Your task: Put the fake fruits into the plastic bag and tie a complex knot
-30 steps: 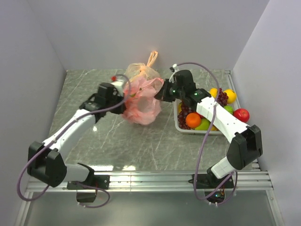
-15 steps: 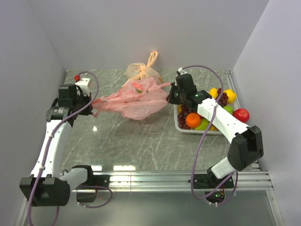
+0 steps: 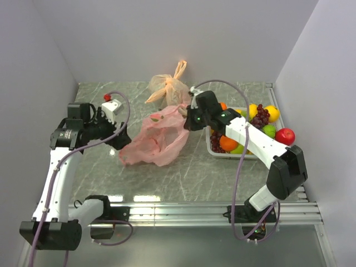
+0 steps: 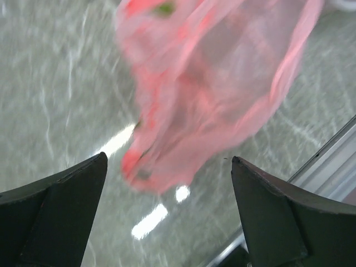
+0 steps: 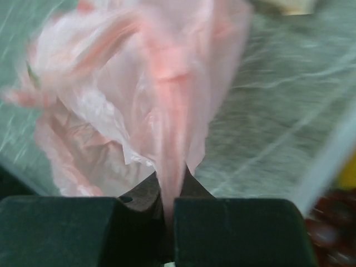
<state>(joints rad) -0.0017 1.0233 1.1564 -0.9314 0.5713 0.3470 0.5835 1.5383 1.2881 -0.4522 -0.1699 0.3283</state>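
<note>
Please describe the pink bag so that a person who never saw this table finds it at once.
On the grey marble table, look just left of the white fruit basket. A crumpled pink-red plastic bag lies there, one end pinched in the right gripper. The bag behind it is paler, orange-beige, with tied handles standing up.

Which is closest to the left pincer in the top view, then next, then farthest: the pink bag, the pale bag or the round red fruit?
1. The pink bag, just to the right of the open left pincer.
2. The pale bag, at the back, behind the pink one.
3. The red fruit, far over on the right side.
</note>
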